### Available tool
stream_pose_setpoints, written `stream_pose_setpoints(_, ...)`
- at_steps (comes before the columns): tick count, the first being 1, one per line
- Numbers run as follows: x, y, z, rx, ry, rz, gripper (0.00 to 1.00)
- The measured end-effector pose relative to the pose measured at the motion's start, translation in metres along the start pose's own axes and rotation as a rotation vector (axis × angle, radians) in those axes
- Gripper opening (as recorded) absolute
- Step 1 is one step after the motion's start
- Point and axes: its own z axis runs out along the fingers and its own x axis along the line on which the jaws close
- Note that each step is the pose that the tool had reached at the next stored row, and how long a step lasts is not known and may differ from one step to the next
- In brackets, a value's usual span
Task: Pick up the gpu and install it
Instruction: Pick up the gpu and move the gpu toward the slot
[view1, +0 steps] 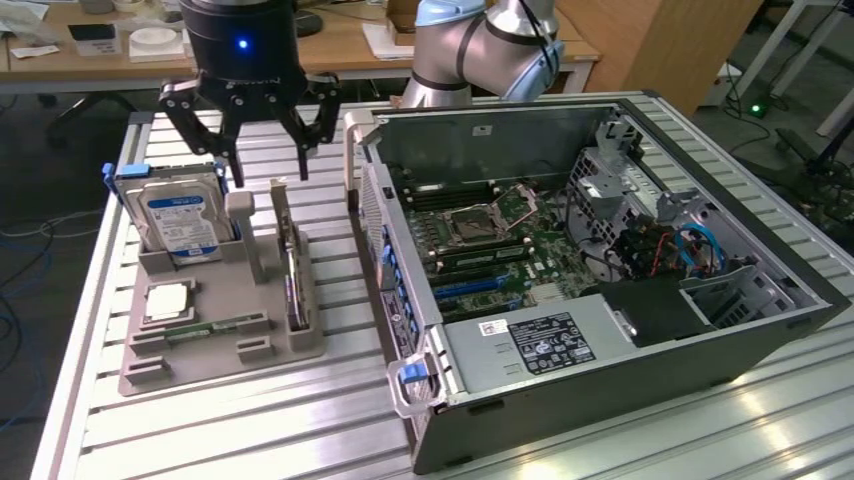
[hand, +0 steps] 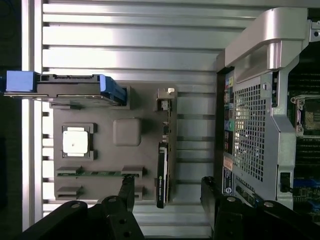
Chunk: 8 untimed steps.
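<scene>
**Exterior view.** The gripper (view1: 271, 168) is seen hanging above a grey moulded holder (view1: 187, 368) set on the slatted metal surface (view1: 200, 430). Its black fingers are spread wide and nothing is held. The gpu (view1: 291, 275) is stood on edge in a slot on the holder's side nearest the open computer case (view1: 747, 330), below the gripper and clear of it. A silver hard drive (view1: 180, 215) with blue rails is held upright toward the exterior view's left. A square processor (view1: 171, 300) is laid flat in a recess and a narrow green memory stick (view1: 214, 328) is stood on edge in slots. The motherboard (view1: 494, 240) is exposed inside the case.

**Wrist view.** The holder is looked down on from straight above. The gpu is reduced to a thin edge-on strip, and one end falls between the two parted fingers (hand: 126, 187). The perforated metal panel (hand: 250, 130) of the case is recorded beside the holder.
</scene>
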Motion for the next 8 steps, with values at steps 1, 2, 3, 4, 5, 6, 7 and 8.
stream_pose_setpoints(1, 0.0, -0.0001, 0.0006, -0.0007, 0.0, 0.0, 0.65)
stream_pose_setpoints(2, 0.0, -0.0002, 0.0012, -0.0013, 0.0, 0.0, 0.65)
stream_pose_setpoints(3, 0.0, -0.0003, 0.0022, -0.0016, 0.0, 0.0, 0.65)
stream_pose_setpoints(4, 0.0, -0.0004, 0.0032, -0.0022, 0.0, -0.001, 0.65)
stream_pose_setpoints(5, 0.0, -0.0005, 0.004, -0.0024, 0.0, -0.001, 0.65)
stream_pose_setpoints(6, 0.0, -0.0007, 0.0047, -0.0025, 0.0001, -0.001, 0.65)
stream_pose_setpoints(7, 0.0, -0.0008, 0.0055, -0.0026, 0.0002, -0.001, 0.65)
stream_pose_setpoints(8, 0.0, -0.001, 0.0062, -0.003, 0.0001, -0.001, 0.65)
